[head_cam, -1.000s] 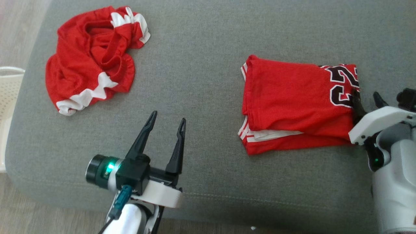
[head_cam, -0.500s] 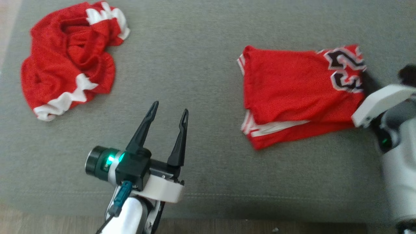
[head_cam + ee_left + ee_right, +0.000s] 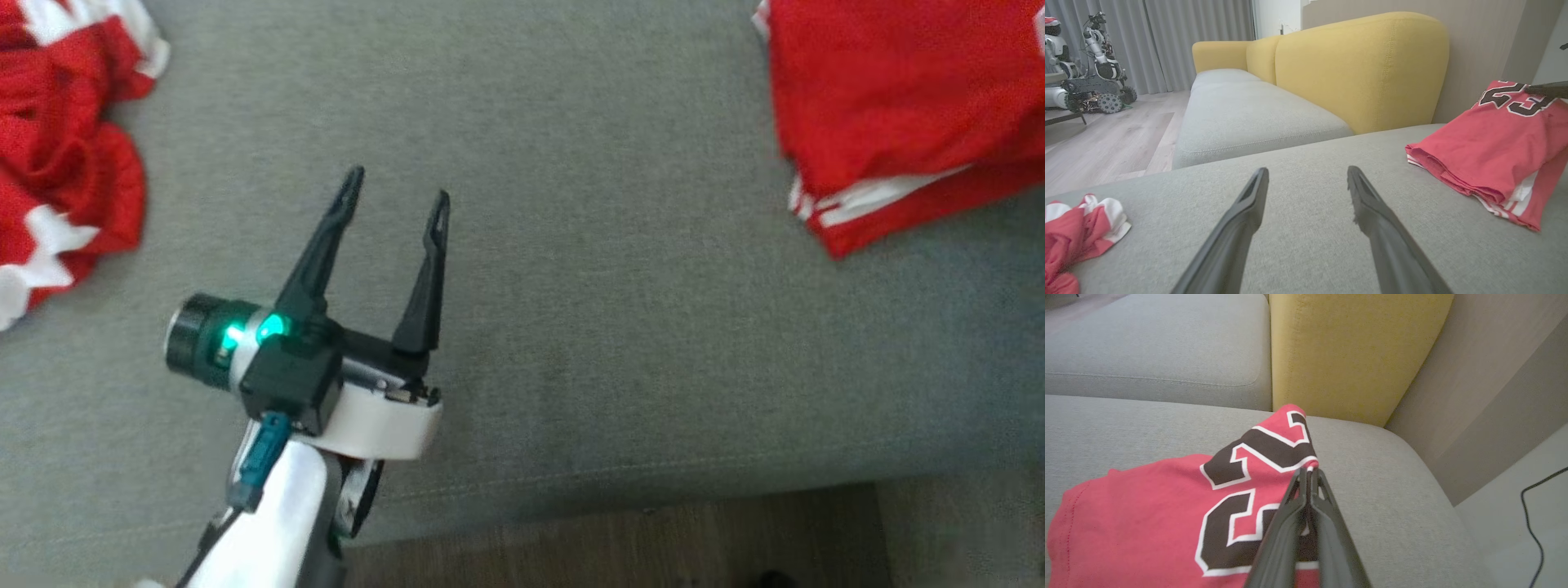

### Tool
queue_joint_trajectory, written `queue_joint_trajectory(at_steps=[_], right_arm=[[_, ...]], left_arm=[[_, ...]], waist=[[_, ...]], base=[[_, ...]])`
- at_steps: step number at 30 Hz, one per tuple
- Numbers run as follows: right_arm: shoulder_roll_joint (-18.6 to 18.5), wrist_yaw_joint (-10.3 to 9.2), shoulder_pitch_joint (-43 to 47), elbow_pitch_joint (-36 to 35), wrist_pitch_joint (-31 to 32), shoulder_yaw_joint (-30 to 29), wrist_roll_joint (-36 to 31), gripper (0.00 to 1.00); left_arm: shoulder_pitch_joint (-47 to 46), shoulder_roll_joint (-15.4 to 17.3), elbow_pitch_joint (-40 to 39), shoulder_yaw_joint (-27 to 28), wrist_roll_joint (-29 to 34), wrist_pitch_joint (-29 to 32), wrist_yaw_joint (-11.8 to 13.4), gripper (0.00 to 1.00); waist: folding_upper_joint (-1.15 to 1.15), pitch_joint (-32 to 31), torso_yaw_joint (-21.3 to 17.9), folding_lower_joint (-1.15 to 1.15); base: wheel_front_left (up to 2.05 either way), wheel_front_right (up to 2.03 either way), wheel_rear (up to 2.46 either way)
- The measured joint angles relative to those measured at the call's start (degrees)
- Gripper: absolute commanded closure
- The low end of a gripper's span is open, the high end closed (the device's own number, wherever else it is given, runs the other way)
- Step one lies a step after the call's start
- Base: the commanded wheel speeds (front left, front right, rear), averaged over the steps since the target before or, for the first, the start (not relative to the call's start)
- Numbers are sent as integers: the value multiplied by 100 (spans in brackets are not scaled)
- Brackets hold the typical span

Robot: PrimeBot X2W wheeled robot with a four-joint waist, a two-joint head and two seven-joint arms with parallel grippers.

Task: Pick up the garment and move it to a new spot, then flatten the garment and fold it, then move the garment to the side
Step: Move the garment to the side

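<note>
The folded red jersey (image 3: 890, 98) lies on the grey sofa (image 3: 612, 286) seat, at the head view's upper right, cut off by the frame. Its long axis runs across the seat from left to right, with the folded end toward the middle and the white-striped hem toward the seat's front edge. The right wrist view shows the numbered end, where the right gripper (image 3: 1308, 470) is clenched on the cloth's edge, which peaks up at the tips. The left wrist view adds a yellow backrest (image 3: 1363, 69) behind and another robot (image 3: 1102, 85) far off on the wooden floor (image 3: 1106, 134). The left gripper (image 3: 397, 184) hangs spread and empty over bare seat, between the jersey and a crumpled red-and-white garment (image 3: 57, 163) well to the left.
</note>
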Motion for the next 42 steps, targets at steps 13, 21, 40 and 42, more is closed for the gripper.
queue_joint_trajectory(at_steps=[13, 21, 40, 42], right_arm=[[-182, 0, -188, -914, 554, -600, -914, 100], [-3, 0, -147, -1223, 720, -1210, -2011, 0], [1675, 1, 1717, -761, -1881, 29, -909, 0], [1811, 1, 1954, -556, -2347, 124, -759, 0]], left_arm=[[-399, 158, -213, 87, -1, 0, -8, 0], [-443, 158, -200, 94, -11, 0, -7, 0], [452, -105, 568, 240, -573, 0, 108, 0], [586, -124, 609, 316, -569, 0, 161, 0]], waist=[[0, 709, -252, 0], [0, 660, -89, 0], [0, -951, 608, -1], [0, -1159, 710, -1]], base=[[0, 0, 0], [0, 0, 0], [0, 0, 0], [0, 0, 0]])
